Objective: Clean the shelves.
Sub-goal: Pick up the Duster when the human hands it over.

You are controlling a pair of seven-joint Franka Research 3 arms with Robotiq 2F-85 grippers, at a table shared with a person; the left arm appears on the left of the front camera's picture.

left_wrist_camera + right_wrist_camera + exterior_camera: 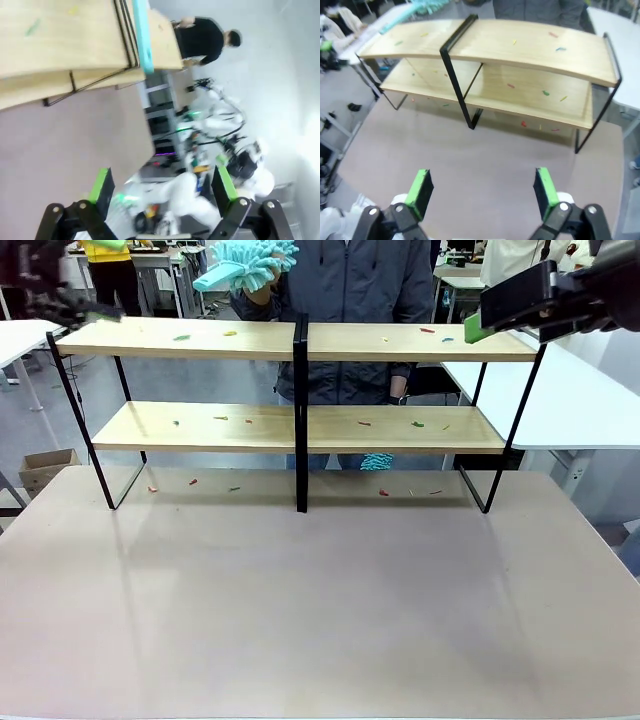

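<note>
Shelves [250, 427] standing on the far half of the table [320, 620], long axis running left to right, open front facing the robot. Coloured scraps [419, 424] lie scattered on the boards. Left gripper [162, 187] and right gripper [482, 192] are both spread, with nothing between the pads; the right one is raised beside the top board's right end. Behind the shelves, a person holds a turquoise duster [250, 262] above the top tier.

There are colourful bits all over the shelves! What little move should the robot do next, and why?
Probably ease the open, empty left claw toward the teal duster that the person holds up behind the top board. Coloured scraps lie on both tiers of the shelves, and that duster looks like the tool for sweeping them off.
</note>
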